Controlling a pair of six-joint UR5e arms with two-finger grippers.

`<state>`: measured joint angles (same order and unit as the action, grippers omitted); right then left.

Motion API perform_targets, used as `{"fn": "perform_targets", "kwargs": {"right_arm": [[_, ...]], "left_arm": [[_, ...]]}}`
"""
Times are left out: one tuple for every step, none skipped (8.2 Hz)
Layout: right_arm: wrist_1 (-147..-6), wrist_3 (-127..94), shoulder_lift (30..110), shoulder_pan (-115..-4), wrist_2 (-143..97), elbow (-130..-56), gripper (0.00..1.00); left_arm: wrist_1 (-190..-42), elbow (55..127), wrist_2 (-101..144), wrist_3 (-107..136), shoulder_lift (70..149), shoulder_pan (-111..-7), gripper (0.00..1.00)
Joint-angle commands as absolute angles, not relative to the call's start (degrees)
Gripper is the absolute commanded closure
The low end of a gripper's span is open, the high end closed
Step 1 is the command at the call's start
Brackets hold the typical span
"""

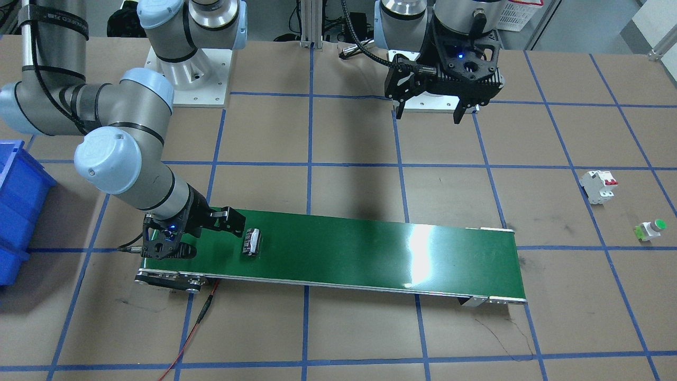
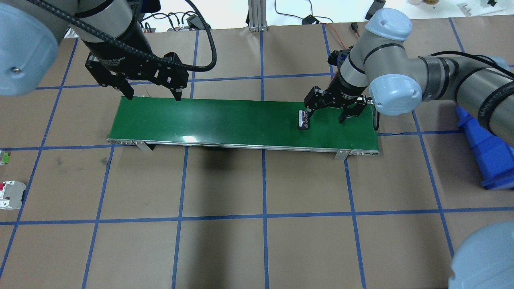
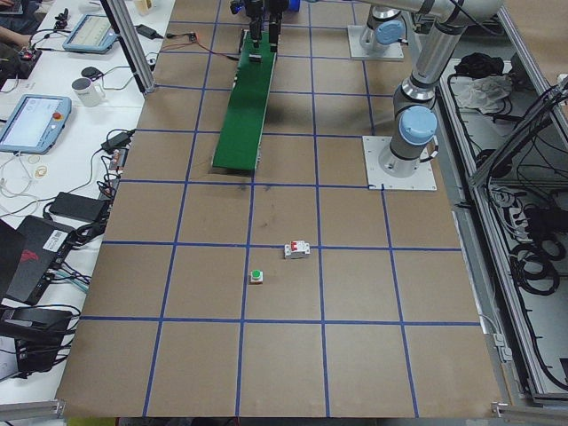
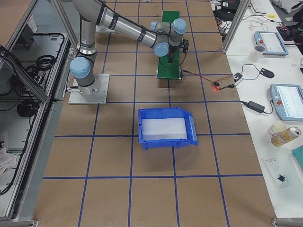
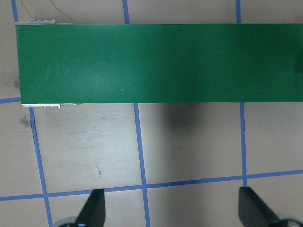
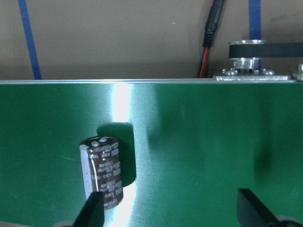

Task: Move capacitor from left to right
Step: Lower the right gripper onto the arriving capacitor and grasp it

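Note:
The capacitor [image 2: 304, 119], a small dark cylinder with pale markings, lies on its side on the green conveyor belt [image 2: 241, 120] near the belt's right end. It also shows in the front view [image 1: 252, 242] and in the right wrist view [image 6: 103, 172]. My right gripper [image 2: 326, 116] is open and low over the belt, and holds nothing. The capacitor lies just ahead of one fingertip [image 6: 92, 210], not between the two. My left gripper [image 2: 152, 94] is open and empty, raised behind the belt's left end, which its wrist view shows as bare belt [image 5: 156, 61].
A blue bin [image 2: 486, 152] stands on the table past the belt's right end. A white breaker with red switches [image 2: 11, 194] and a green-capped push button [image 1: 651, 228] lie on the table's far left. A red cable [image 1: 195, 328] runs from the belt's motor end.

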<state>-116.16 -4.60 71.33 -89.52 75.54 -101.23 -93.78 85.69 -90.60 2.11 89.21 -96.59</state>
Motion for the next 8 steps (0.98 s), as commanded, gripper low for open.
{"fn": "perform_targets", "kwargs": {"right_arm": [[-116.19, -5.8, 71.1, -89.65, 77.25, -101.34, 0.01], [-116.1, -5.71, 70.58, -89.74, 77.34, -101.42, 0.04], [-116.1, -5.71, 70.4, -89.74, 78.13, -101.43, 0.06], [-116.1, -5.63, 70.31, -89.74, 79.44, -101.43, 0.14], [-116.1, -5.02, 70.05, -89.74, 82.5, -101.43, 0.37], [-115.93, -4.84, 69.87, -89.65, 83.49, -101.43, 0.65], [-115.84, -4.31, 69.87, -89.65, 83.93, -101.16, 0.89], [-115.84, -4.05, 70.13, -89.56, 84.98, -100.99, 1.0]], "left_arm": [[-93.78, 85.69, -90.53, 2.2, 89.21, -96.59, 0.0], [-93.78, 85.69, -90.61, 2.11, 89.21, -96.59, 0.0], [-93.78, 85.69, -90.53, 2.11, 89.21, -96.59, 0.0], [-93.78, 85.69, -90.61, 2.11, 89.21, -96.59, 0.0], [-93.78, 85.69, -90.53, 2.11, 89.21, -96.59, 0.0], [-93.78, 85.69, -90.61, 2.11, 89.21, -96.59, 0.0], [-93.78, 85.69, -90.62, 2.11, 89.21, -96.59, 0.0], [-93.78, 85.69, -90.62, 2.11, 89.21, -96.59, 0.0]]}}
